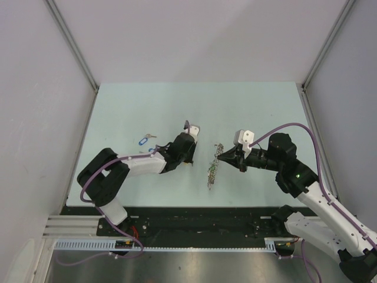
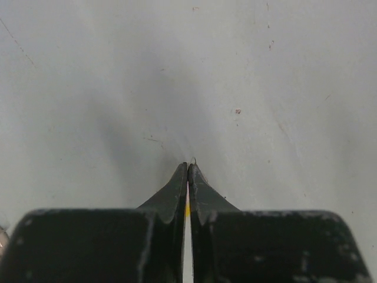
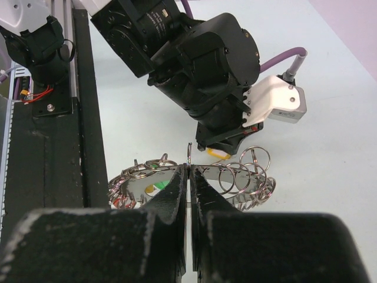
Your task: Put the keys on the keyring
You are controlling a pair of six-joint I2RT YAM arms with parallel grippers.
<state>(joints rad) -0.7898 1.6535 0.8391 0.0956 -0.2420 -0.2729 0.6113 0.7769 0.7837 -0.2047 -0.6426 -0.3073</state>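
The keyring [image 1: 212, 167] is held up above the table, a metal ring hung with small split rings and red, yellow and green tags. My right gripper [image 1: 220, 157] is shut on its upper rim; in the right wrist view the fingertips [image 3: 188, 168] pinch the keyring [image 3: 244, 177]. My left gripper [image 1: 188, 160] points down at the table left of the ring and is shut on a yellow-tagged key [image 3: 219, 154]. In the left wrist view only a yellow sliver [image 2: 187, 209] shows between the closed gripper [image 2: 188, 166]. A loose blue-tagged key [image 1: 143, 140] lies further left.
The black rail [image 1: 188, 219] with the arm bases runs along the near table edge. White walls enclose the pale table [image 1: 253, 106] on three sides. The left arm's link [image 1: 141, 165] lies low beside another blue tag [image 1: 152, 150].
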